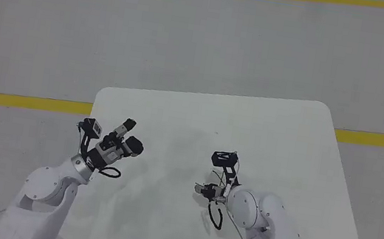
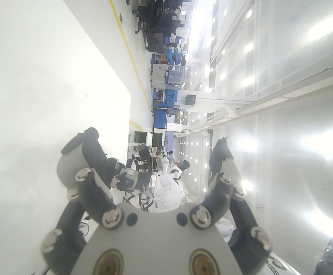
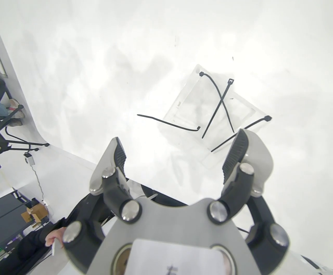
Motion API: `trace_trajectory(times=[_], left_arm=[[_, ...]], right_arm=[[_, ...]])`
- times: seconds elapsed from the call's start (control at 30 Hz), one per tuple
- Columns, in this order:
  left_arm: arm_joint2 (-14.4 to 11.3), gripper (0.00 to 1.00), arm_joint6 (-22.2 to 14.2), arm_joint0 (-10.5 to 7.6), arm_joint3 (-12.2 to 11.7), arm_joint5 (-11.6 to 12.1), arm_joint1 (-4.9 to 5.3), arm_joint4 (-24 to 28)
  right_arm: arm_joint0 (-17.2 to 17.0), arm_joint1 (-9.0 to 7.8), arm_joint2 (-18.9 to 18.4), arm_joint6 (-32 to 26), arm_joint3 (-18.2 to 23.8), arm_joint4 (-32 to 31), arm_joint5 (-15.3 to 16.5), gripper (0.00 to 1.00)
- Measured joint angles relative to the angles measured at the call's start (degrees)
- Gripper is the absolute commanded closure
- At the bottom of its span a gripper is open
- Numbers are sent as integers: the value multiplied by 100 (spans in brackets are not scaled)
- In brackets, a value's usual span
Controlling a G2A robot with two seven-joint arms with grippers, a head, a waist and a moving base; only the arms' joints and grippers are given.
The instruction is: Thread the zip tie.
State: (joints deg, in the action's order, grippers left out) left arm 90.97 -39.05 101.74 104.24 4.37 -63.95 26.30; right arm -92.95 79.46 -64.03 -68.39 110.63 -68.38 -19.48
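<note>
White table (image 3: 78, 65); thin black zip ties (image 3: 222, 98) crossed, seemingly unthreaded

A finger (image 3: 235, 153) of the right gripper (image 3: 179, 137) covers part of one edge of the clear plate (image 3: 190, 104) that lies beneath it. It also covers a short stretch of the zip tie (image 3: 257, 123) lying near that edge, and whether tie and finger touch cannot be told. On the plate, which of the two crossed ties (image 3: 222, 99) lies on top is too fine to see. One of them ends at the plate's far corner, where no detail can be made out. The plate's edges fade into the white table (image 3: 78, 65).
</note>
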Motion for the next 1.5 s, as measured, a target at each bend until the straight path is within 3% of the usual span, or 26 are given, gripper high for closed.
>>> trace_trajectory(times=[1.0, 1.03, 1.17, 1.5], left_arm=[[0, 0, 0, 0, 0, 0, 0, 0], [0, 0, 0, 0, 0, 0, 0, 0], [0, 0, 0, 0, 0, 0, 0, 0], [0, 0, 0, 0, 0, 0, 0, 0]], right_arm=[[25, 0, 55, 431, -248, 209, -2, 1], [29, 3, 45, 441, -263, 212, -2, 15], [29, 25, -18, 502, -293, 223, 0, 49], [-34, 123, -84, 454, -212, -258, 0, 55]])
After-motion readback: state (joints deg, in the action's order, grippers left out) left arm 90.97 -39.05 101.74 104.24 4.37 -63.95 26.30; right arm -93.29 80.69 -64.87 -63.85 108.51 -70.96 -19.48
